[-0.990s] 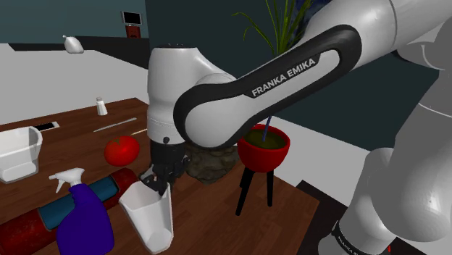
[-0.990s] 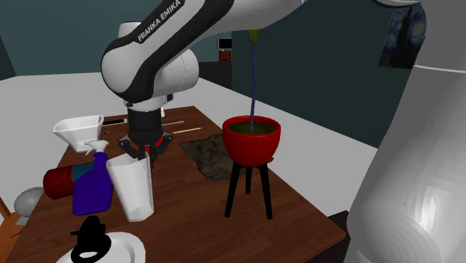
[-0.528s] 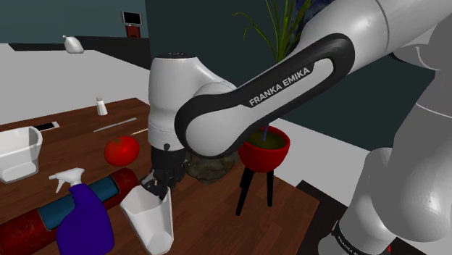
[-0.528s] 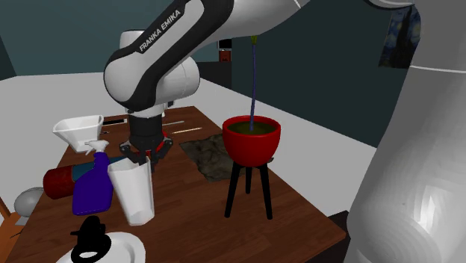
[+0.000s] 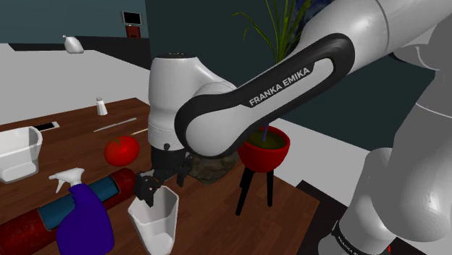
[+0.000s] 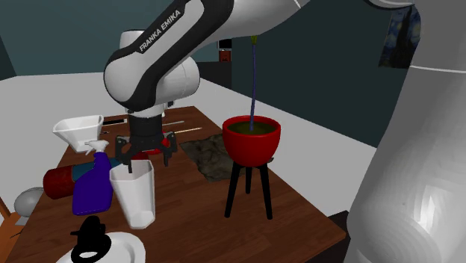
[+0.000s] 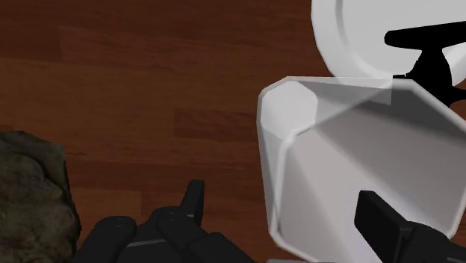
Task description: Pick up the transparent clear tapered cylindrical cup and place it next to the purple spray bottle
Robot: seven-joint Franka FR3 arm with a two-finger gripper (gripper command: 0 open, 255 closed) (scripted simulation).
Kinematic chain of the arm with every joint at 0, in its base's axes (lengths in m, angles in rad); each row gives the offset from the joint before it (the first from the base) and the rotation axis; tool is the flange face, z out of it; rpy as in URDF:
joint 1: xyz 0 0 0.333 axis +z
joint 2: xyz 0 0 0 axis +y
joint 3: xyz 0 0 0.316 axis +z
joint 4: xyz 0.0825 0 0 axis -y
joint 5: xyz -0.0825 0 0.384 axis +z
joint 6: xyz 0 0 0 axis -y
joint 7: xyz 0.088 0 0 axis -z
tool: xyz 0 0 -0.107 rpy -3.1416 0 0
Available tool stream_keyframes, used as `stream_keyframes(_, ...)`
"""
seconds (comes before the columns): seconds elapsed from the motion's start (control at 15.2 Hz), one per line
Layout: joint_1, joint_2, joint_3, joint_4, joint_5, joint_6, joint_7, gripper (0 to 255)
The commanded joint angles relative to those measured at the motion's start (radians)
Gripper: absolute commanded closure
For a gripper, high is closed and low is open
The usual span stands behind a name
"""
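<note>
The pale, tapered cup (image 5: 156, 221) stands upright on the brown table, close beside the purple spray bottle (image 5: 83, 223) on the shoulder view's right. My black gripper (image 5: 164, 187) hangs open just above the cup's rim, its fingers spread to either side of the near wall. In the second exterior view the cup (image 6: 134, 196) sits right of the spray bottle (image 6: 92, 187), under the gripper (image 6: 146, 152). In the wrist view the gripper (image 7: 287, 217) straddles the cup's (image 7: 351, 164) wall, one finger (image 7: 190, 203) outside it and the other over its inside, neither clasping it.
A dark red and teal cylinder (image 5: 109, 187) lies behind the bottle, with a tomato (image 5: 122, 150) and a white container (image 5: 18, 152) further back. A red plant pot (image 5: 264, 147) stands on a black stand. A dark mat (image 6: 209, 157) and a white plate (image 6: 112, 246) lie nearby.
The fingers have opened and let go of the cup. The cup has dropped slightly and now stands straight instead of tilted.
</note>
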Motion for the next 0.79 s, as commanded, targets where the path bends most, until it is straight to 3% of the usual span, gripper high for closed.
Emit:
stream_keyframes(0.0, -0.001, -0.022, -0.002, 0.012, 0.011, -0.032, -0.008, 0)
stream_keyframes(0.2, -0.004, -0.077, -0.009, 0.052, 0.036, -0.124, -0.026, 0)
stream_keyframes(0.73, -0.004, -0.077, -0.009, 0.052, 0.036, -0.124, -0.026, 0)
